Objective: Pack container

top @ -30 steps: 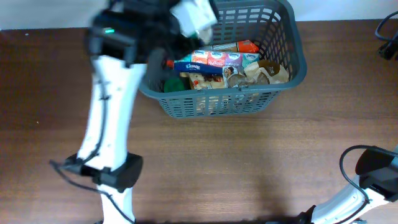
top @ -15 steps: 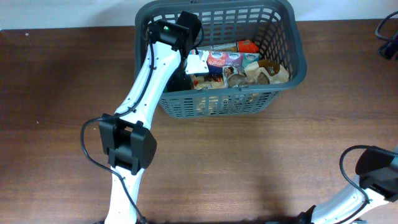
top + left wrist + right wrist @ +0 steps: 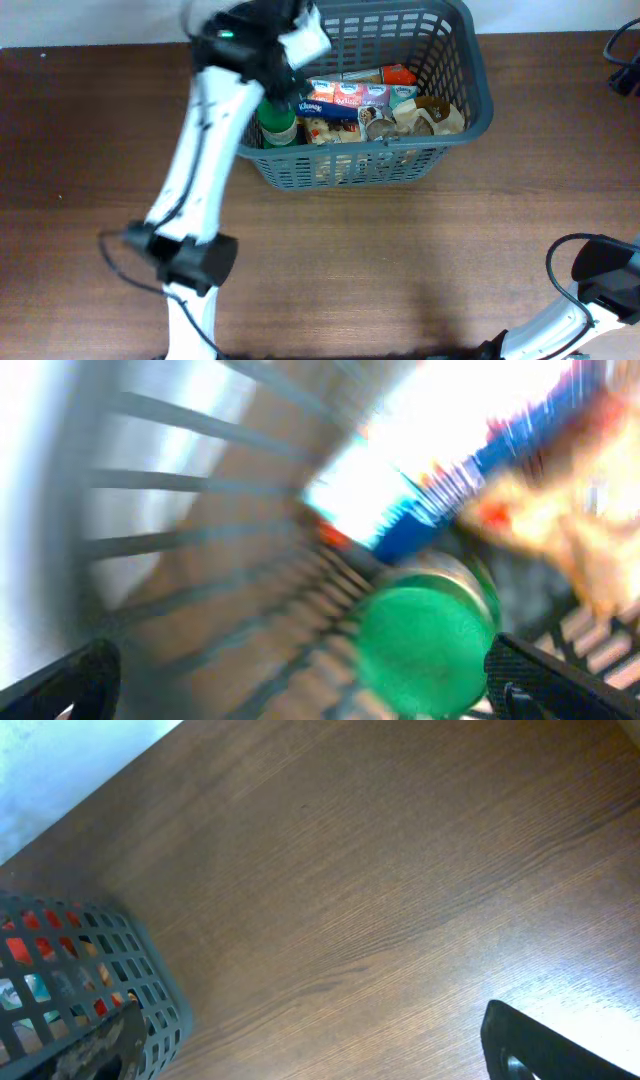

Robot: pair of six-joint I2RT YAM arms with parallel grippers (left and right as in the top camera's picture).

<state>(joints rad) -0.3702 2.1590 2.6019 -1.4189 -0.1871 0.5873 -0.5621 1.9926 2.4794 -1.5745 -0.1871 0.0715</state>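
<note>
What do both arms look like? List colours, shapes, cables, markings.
The left arm has white tubular links, black joint housings, a green light near the wrist and a black cable by its lower joint. The right arm has white links, black joint and a black cable loop. The fingers are black.

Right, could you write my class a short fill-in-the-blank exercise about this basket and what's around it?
1. The jar in the basket has a ___ lid.
2. The arm reaching over the basket is the robot's ___ one.
3. The basket's slotted walls are ___ in colour.

Missing words: green; left; grey.
</note>
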